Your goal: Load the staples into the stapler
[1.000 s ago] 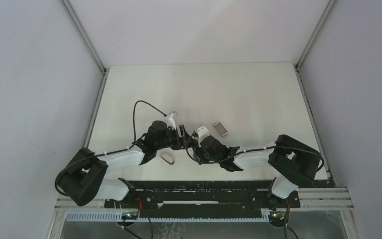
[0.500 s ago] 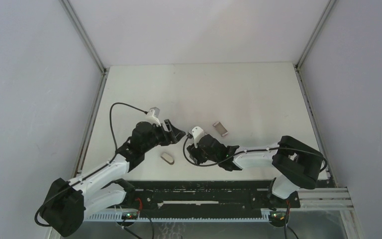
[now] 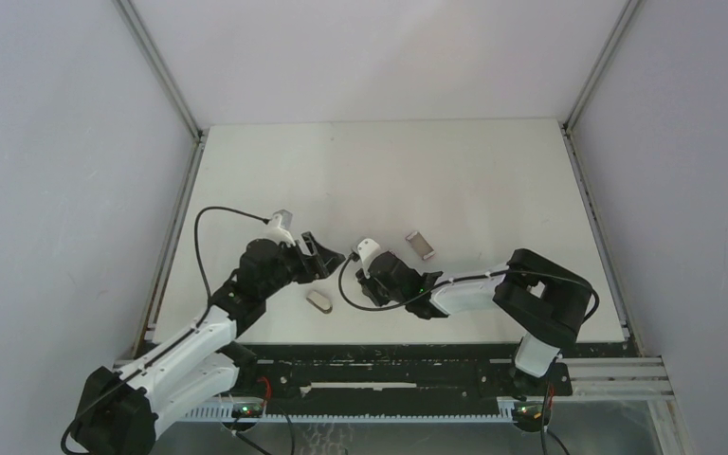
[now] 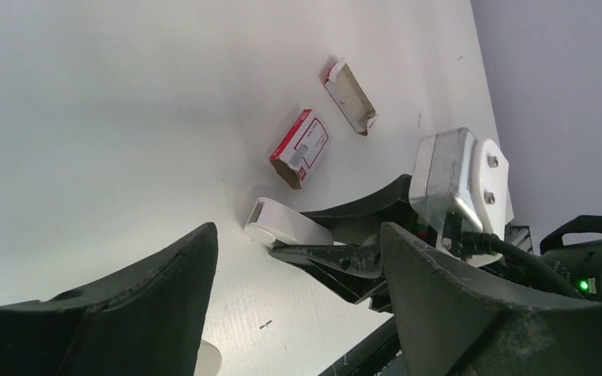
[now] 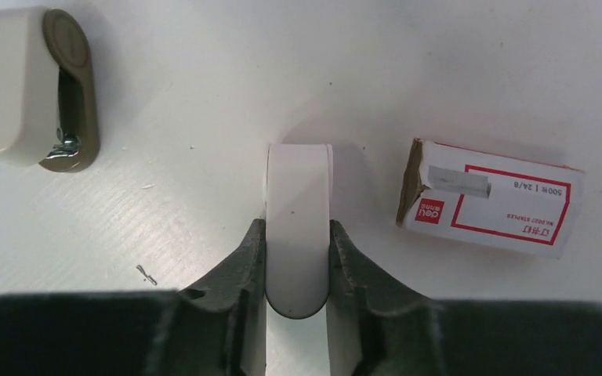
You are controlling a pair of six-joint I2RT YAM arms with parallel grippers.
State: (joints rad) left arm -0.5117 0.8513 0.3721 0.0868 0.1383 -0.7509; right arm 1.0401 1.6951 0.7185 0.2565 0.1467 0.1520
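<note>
Staples box (image 5: 490, 200): it lies flat on the surface (image 3: 389, 161) in the near middle, with the white label and its red frame facing up. The flap on the short end toward the right end effector is open. In the top view the right wrist covers the box.
Right end effector (image 5: 298, 233): narrow. Its two fingers press on the long sides of a white rounded piece (image 5: 298, 180), which sticks out past the fingertips.
Box and white piece: the box is just beside the piece, on its far side. A thin strip of surface shows between them, so they do not touch.
Left end effector (image 3: 325, 254): wide open, with nothing between the fingers. It faces the right end effector from the left, near it but apart.
Stapler (image 3: 319, 300): small, with a cream body and a brown base, and it lies on its side. It is near and left of the right end effector, on the near side of the left one, and touches neither.
Small tray (image 3: 420, 245): grey-brown and open on top. It lies to the right and far side of the staples box, near it but not touching.
Edges: all things are well apart from the left, right and far edges. The stapler is closest to the near edge.
Open room: broad white surface runs from the things to the far edge, and also to the right of the small tray.
</note>
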